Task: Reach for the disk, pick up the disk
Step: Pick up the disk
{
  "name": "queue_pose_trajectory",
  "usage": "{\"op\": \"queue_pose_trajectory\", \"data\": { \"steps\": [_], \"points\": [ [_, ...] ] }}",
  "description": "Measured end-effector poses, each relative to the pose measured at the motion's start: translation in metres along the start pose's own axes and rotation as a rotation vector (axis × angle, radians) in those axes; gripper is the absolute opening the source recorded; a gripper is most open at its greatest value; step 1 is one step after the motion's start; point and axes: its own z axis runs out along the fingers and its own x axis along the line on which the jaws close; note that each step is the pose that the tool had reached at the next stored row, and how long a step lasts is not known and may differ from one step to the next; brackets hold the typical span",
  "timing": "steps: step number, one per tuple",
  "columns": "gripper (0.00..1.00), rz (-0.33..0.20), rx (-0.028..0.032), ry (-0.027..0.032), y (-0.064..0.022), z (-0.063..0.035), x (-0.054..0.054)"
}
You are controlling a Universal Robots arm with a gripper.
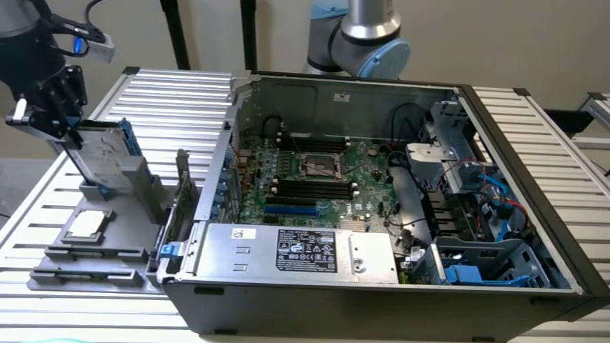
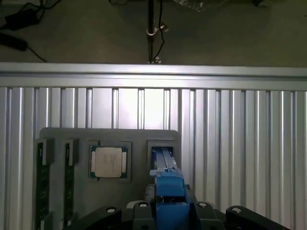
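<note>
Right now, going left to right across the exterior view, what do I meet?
Disk → motherboard → drive cage.

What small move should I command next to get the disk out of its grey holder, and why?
Probably a short, slow pull straight out along the slot. In the exterior view the gripper sits at the upper end of the disk, whose lower end stands in the grey holder. A sideways pull might jam it there.
</note>
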Motion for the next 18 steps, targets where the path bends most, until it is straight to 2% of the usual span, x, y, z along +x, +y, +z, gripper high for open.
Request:
{"op": "queue_pose_trajectory", "data": {
  "steps": [13,18],
  "points": [
    [0.33,-0.004,-0.0001,0.0,-0.0057,-0.0591,0.0],
    [0.33,-0.01,-0.0003,0.0001,-0.0116,-0.082,0.002]
  ]
}}
